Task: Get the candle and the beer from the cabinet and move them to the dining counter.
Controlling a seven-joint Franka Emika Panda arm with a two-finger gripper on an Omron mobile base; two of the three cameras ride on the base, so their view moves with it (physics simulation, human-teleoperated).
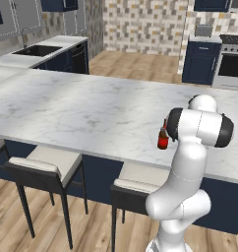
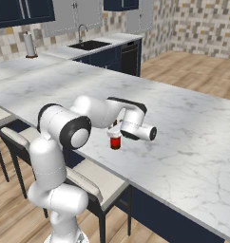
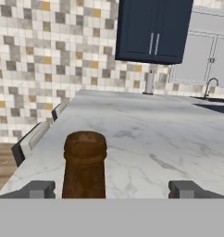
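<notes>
The beer (image 2: pixel 116 141) stands upright on the dining counter (image 2: pixel 183 123), close to its near long edge above the stools (image 1: pixel 44 167). The gripper (image 3: pixel 112 189) brackets the bottle neck with both fingers (image 3: pixel 40 189) spread wide, clear of the glass.

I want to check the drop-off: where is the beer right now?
The beer stands upright on the dining counter near its stool-side edge, under the gripper, whose fingers stand apart on either side of its neck.
</notes>
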